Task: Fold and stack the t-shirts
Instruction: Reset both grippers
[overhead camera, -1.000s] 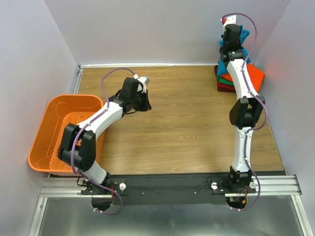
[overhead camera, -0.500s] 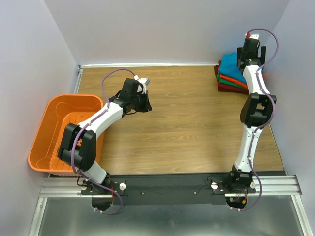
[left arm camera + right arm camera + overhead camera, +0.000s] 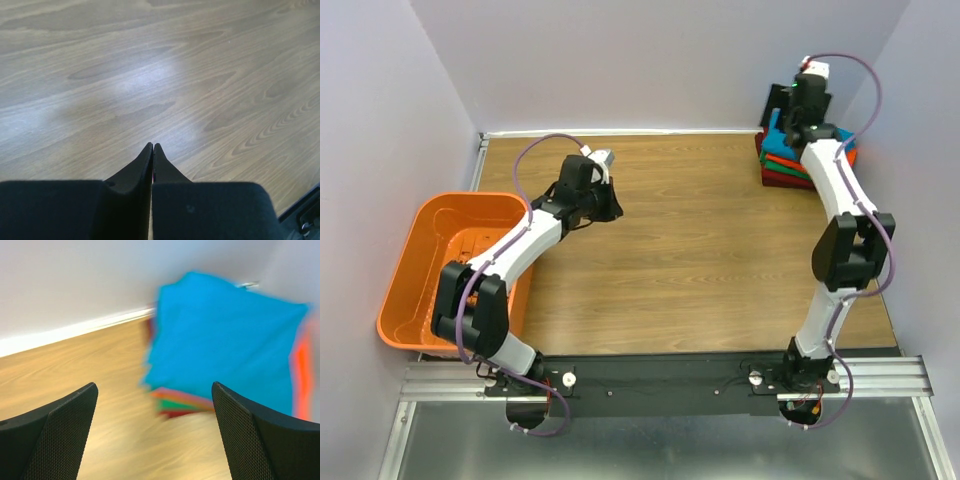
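Folded teal-blue t-shirt (image 3: 225, 340) tops the orange, green, red stack (image 3: 780, 172)

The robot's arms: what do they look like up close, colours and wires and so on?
The left arm and the right arm are white tubes linked by chunky black joints, each with a purple cable looping alongside. The left gripper has smooth matte-black fingers tapering to points. The right gripper has black fingers with a fine mesh texture.
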Robot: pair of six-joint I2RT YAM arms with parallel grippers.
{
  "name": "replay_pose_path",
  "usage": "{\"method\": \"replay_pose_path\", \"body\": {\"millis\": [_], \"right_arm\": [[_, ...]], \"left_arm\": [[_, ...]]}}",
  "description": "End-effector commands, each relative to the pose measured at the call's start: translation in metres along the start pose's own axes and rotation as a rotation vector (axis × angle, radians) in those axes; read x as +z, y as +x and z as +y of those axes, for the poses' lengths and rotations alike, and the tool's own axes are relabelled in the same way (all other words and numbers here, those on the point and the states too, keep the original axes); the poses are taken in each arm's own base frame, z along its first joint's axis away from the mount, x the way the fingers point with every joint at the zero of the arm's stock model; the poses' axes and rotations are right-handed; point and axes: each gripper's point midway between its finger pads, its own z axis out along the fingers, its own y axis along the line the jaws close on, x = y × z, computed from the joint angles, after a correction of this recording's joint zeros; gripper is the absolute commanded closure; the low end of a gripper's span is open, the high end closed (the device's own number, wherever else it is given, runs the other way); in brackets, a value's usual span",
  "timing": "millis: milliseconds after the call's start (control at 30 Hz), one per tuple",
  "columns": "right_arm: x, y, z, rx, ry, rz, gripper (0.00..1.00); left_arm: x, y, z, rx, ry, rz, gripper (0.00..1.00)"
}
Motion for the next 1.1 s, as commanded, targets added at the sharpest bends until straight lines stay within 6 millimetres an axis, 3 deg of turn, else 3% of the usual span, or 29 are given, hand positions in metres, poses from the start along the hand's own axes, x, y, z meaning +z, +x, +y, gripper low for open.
{"method": "replay_pose_path", "body": {"millis": [0,33,67,100,167,267,300,333,367,433,500,533,567,733,1067], "right_arm": [[-0.052,0.030,0.083,0.076,-0.197,0.045,0.00],[-0.064,0.032,0.099,0.123,-0.248,0.037,0.00],[-0.095,0.030,0.123,0.138,-0.349,0.027,0.00],[-0.103,0.062,0.130,0.128,-0.369,0.079,0.00],[-0.133,0.076,0.155,0.150,-0.435,0.074,0.00],[-0.170,0.105,0.163,0.203,-0.509,0.116,0.00],[-0.191,0.104,0.168,0.215,-0.574,0.112,0.00],[-0.199,0.110,0.169,0.237,-0.592,0.123,0.00],[-0.204,0.132,0.164,0.233,-0.592,0.164,0.00],[-0.212,0.143,0.156,0.237,-0.592,0.173,0.00],[-0.221,0.152,0.137,0.246,-0.552,0.157,0.00],[-0.229,0.147,0.129,0.254,-0.549,0.126,0.00],[-0.227,0.157,0.119,0.251,-0.510,0.127,0.00],[-0.234,0.153,0.097,0.260,-0.453,0.067,0.00],[-0.228,0.141,0.101,0.253,-0.439,0.053,0.00]], "left_arm": [[-0.021,-0.039,0.007,-0.011,-0.048,-0.137,0.91],[-0.025,-0.043,0.011,-0.018,-0.060,-0.155,0.91],[-0.030,-0.048,0.011,-0.023,-0.063,-0.174,0.91],[-0.033,-0.051,0.013,-0.023,-0.067,-0.188,0.91],[-0.040,-0.058,0.012,-0.021,-0.066,-0.218,0.91],[-0.046,-0.060,0.013,-0.027,-0.080,-0.245,0.91],[-0.050,-0.060,0.014,-0.032,-0.089,-0.259,0.91],[-0.052,-0.060,0.014,-0.036,-0.092,-0.267,0.91],[-0.057,-0.060,0.014,-0.036,-0.093,-0.281,0.91],[-0.063,-0.060,0.016,-0.044,-0.107,-0.305,0.91],[-0.070,-0.057,0.016,-0.046,-0.106,-0.335,0.90],[-0.072,-0.056,0.017,-0.057,-0.108,-0.346,0.89],[-0.077,-0.058,0.014,-0.060,-0.098,-0.370,0.89],[-0.085,-0.053,0.012,-0.071,-0.077,-0.404,0.88],[-0.086,-0.054,0.012,-0.072,-0.078,-0.408,0.88]]}}
